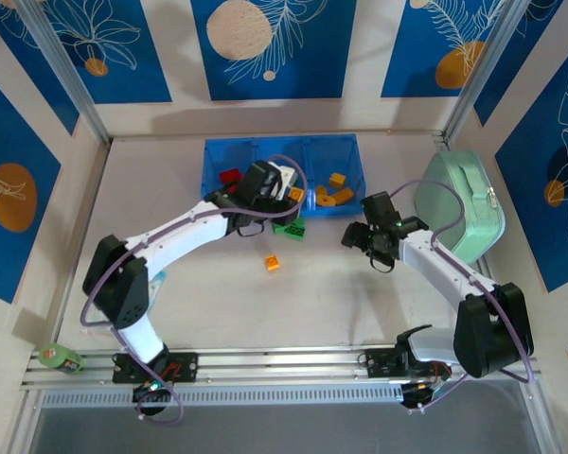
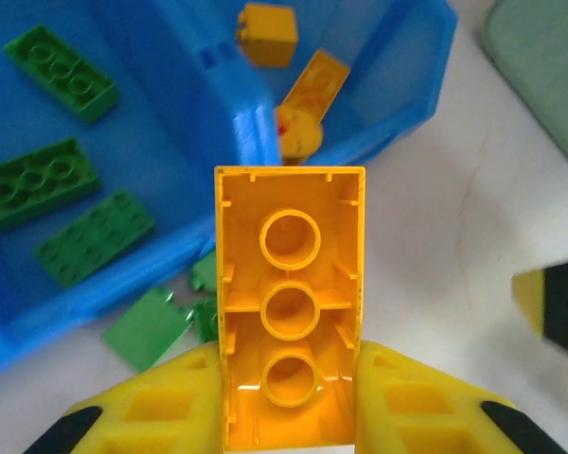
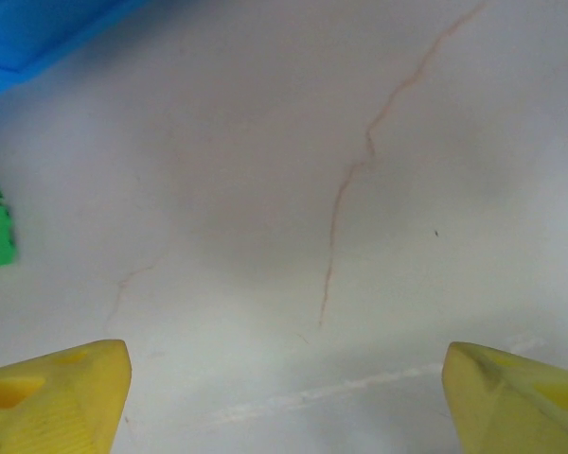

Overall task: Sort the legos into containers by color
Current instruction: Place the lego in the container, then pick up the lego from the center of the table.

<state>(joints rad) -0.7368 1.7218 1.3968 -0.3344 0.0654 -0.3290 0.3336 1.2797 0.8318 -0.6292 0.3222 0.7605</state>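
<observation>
My left gripper (image 2: pixel 290 378) is shut on a yellow-orange lego (image 2: pixel 290 303), hollow underside towards the camera. It hovers at the front edge of the blue three-compartment tray (image 2: pixel 398 104). From above, the left gripper (image 1: pixel 286 192) sits over the tray's (image 1: pixel 222 156) middle. Green legos (image 2: pixel 38 180) lie in one compartment, yellow-orange ones (image 2: pixel 268 33) in the one beside it, and a red one (image 1: pixel 230 176) on the left. Loose green legos (image 1: pixel 289 227) and an orange lego (image 1: pixel 273 263) lie on the table. My right gripper (image 1: pixel 353 238) stands open over bare table (image 3: pixel 284 397).
A mint-green rounded case (image 1: pixel 459 203) lies at the right, close to the right arm. A green can or jar sits at the near left corner. Blue patterned walls enclose the table on three sides.
</observation>
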